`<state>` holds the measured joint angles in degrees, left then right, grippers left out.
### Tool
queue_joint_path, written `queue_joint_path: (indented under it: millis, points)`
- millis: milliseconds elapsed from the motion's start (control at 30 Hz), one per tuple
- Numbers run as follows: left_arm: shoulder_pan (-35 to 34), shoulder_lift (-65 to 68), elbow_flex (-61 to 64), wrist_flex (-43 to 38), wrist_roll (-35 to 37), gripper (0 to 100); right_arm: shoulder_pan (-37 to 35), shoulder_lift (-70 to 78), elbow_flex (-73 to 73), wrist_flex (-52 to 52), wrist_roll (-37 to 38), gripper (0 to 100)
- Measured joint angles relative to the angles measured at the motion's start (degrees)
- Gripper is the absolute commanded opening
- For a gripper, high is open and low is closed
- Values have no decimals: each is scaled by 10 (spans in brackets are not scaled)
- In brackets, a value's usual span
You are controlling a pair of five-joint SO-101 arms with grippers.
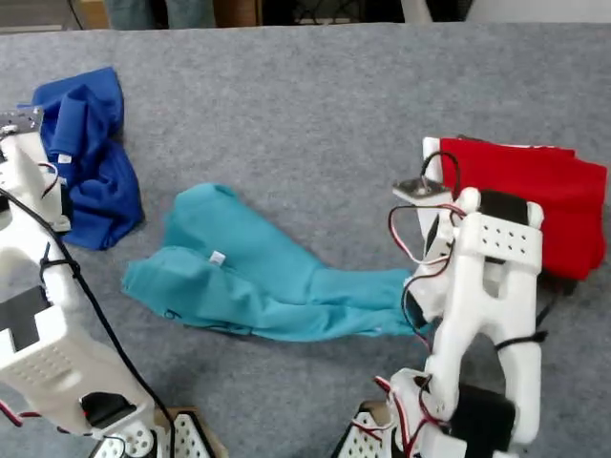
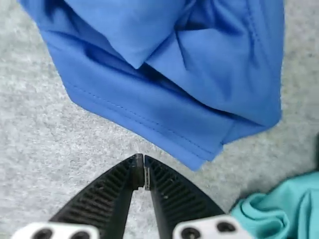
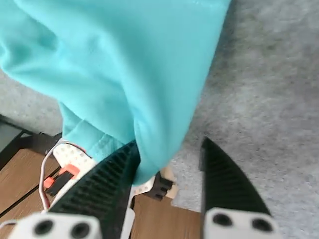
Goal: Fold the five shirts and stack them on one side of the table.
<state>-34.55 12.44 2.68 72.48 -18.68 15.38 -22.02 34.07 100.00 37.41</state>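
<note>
Your teal shirt (image 1: 258, 286) lies crumpled mid-way along the counter (image 1: 315, 105), its right end against one finger (image 3: 99, 189) of your part-open right hand (image 3: 169, 145); the blue shirt (image 1: 91, 162) sits far left, just beyond your left hand (image 2: 143, 172), closed on nothing; the red shirt (image 1: 544, 200) lies folded right.

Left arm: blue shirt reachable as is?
Likely yes: the blue shirt lies just ahead of the left claw, only bare table between. The claw is shut, so it would need to open first.
</note>
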Motion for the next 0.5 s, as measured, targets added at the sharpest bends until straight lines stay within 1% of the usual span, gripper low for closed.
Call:
queue_joint_path:
  millis: [67,133,233,400,500]
  points:
    - [4,0,22,-25,17,30,-11,-9,-5,1,-26,204]
    - [11,0,37,-44,30,30,-12,-16,-7,4,-36,208]
    - [18,8,40,-55,36,30,-11,-34,12,4,-12,217]
    - [18,39,40,-74,40,30,-14,-63,69,5,25,352]
    - [18,65,32,-74,41,30,9,-69,74,6,62,408]
